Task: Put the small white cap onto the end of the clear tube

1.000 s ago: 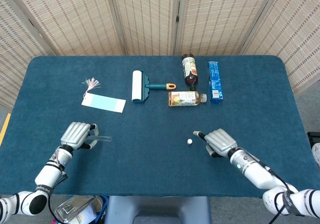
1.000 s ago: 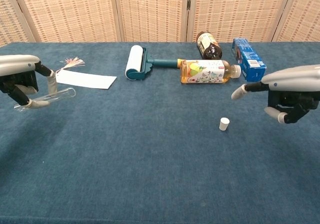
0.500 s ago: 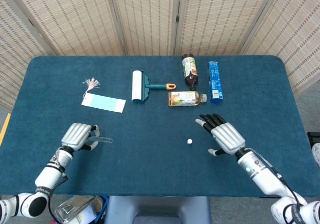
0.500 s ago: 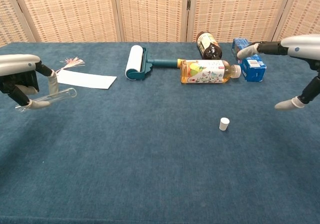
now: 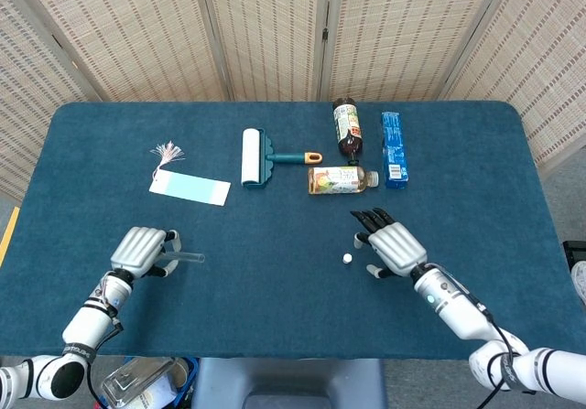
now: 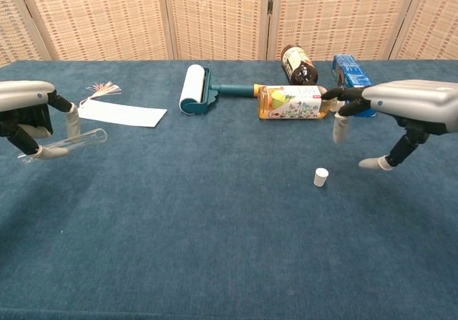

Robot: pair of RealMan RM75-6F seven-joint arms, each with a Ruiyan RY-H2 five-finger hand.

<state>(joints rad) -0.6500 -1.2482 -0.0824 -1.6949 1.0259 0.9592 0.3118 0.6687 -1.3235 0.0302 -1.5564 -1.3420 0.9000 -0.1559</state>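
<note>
The small white cap (image 5: 347,259) (image 6: 321,177) stands upright on the blue table, held by nothing. My right hand (image 5: 392,244) (image 6: 401,114) hovers just right of and above it, fingers spread and holding nothing. Near the left front of the table my left hand (image 5: 142,250) (image 6: 28,116) holds the clear tube (image 5: 189,256) (image 6: 68,142), which lies about level with its free end pointing right.
Across the back lie a lint roller (image 5: 254,157), a dark bottle (image 5: 346,125), a white-labelled bottle (image 5: 341,179) and a blue box (image 5: 394,148). A pale blue card with a tassel (image 5: 188,188) lies back left. The table's front edge (image 5: 293,356) is close to both hands.
My right hand went from curled beside the cap to fingers spread, lifted away to the right, then came back toward the cap. The cap and the left hand with the tube stayed put.
</note>
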